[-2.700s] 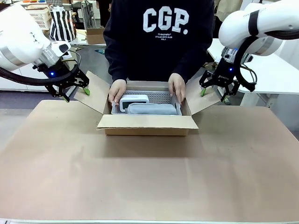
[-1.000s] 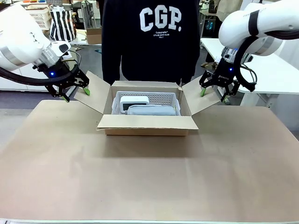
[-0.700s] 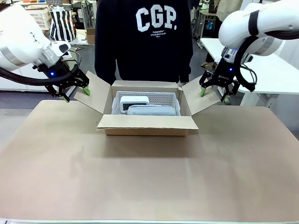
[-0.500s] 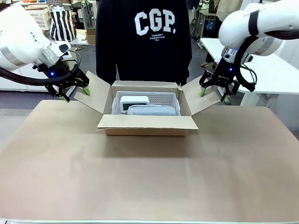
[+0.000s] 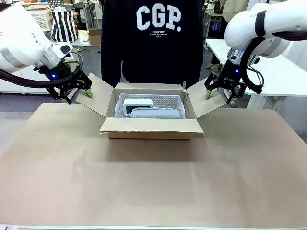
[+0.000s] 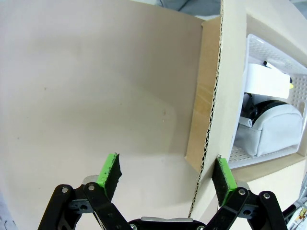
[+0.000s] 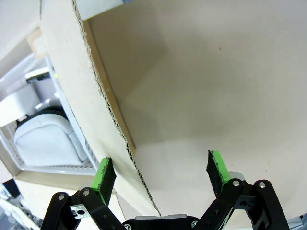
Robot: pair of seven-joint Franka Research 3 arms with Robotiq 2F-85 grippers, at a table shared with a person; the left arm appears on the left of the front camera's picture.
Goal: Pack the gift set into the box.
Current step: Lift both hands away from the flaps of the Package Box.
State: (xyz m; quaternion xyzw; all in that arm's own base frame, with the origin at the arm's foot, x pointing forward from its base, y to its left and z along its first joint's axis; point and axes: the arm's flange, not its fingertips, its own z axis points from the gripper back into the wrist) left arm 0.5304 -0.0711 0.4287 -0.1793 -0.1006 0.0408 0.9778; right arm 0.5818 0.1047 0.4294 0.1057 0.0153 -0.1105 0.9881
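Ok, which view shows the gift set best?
Front view: the gift set lies in the box, nearly all of it visible from above. Each wrist view catches part of it, side-on, beyond a box flap.

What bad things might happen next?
The open left gripper straddles the left flap and the open right gripper straddles the right flap. Each flap edge lies close to one pad, so a flap might slip out or crease. Uneven pulls might slide the box across the table.
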